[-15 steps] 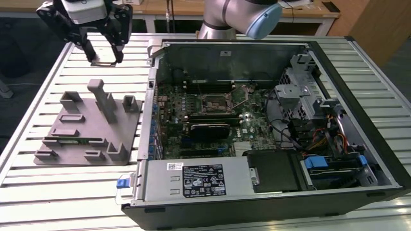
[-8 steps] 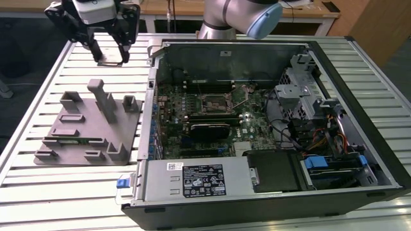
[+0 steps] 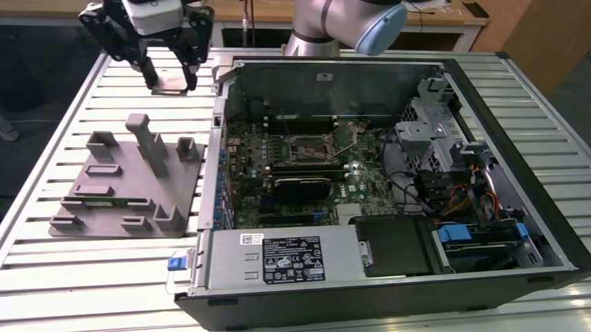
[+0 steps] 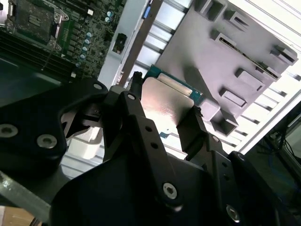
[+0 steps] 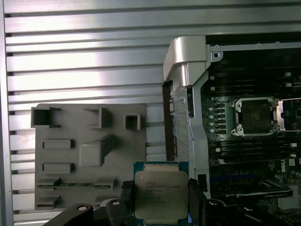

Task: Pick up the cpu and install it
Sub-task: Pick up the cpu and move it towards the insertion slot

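**Q:** By what features is the cpu [image 5: 161, 195] recognised?

**A:** A small, flat square chip is shown, with a dull silver metal lid seated on a green rim. In the second wrist view the lid of the cpu [image 4: 164, 106] is washed pale by glare.

**Q:** How are the fingers set, and where is the chip carried?

**A:** The gripper [image 5: 161, 203] is clamped on the cpu. A black finger [image 5: 128, 195] is pressed against each of two opposite edges, so the gap equals the chip's width. The chip is held over the slatted aluminium table [image 3: 111, 277], near the grey fixture plate [image 5: 89, 155]. It is outside the open computer case [image 3: 369, 304] and well apart from the motherboard socket [image 5: 256, 116].

**Q:** What is concealed or doubtful?

**A:** The two gripped edges are covered by the fingers. In the first wrist view one edge of the chip is cut off by the picture's border. In the exterior view the cpu [image 3: 171, 88] is made out merely as a pale patch between the fingertips. That it is clear of the table is not in doubt.
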